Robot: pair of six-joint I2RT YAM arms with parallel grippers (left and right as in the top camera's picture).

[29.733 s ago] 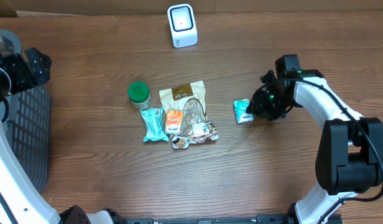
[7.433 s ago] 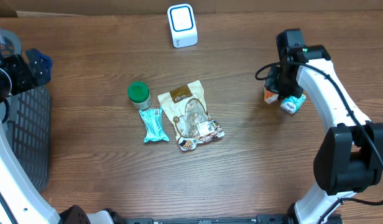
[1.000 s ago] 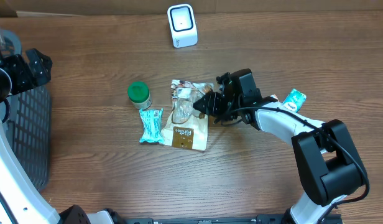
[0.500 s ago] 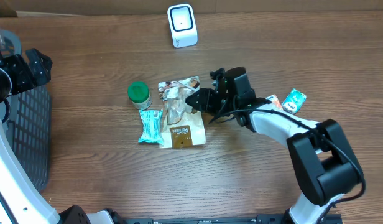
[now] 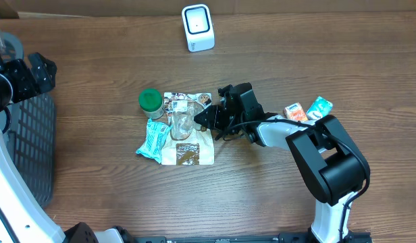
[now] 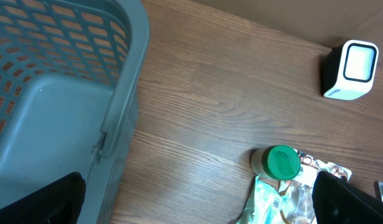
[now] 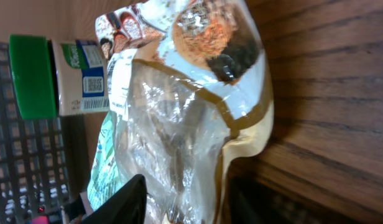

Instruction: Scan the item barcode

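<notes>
Big picture first: the tabletop runs bare and wide behind my right claw and off to the side. That's my open room.

The grey basket sits far beyond the pile, just beside my left claw, which hangs spread wide and holds nothing.

The pouch, which I take for the item to scan, lies right at my right claw's tips, with its near edge between the fingers. They are apart, not clamped on it.

My plan is to bite well onto that edge, lift clean, and turn the white label toward the scanner, which stands well apart.

It's crowded past the pouch: the green-lidded jar and the teal bar sit just beside it. Two small packs lie behind my claw near the forearm, so I'll mind them when I swing.
</notes>
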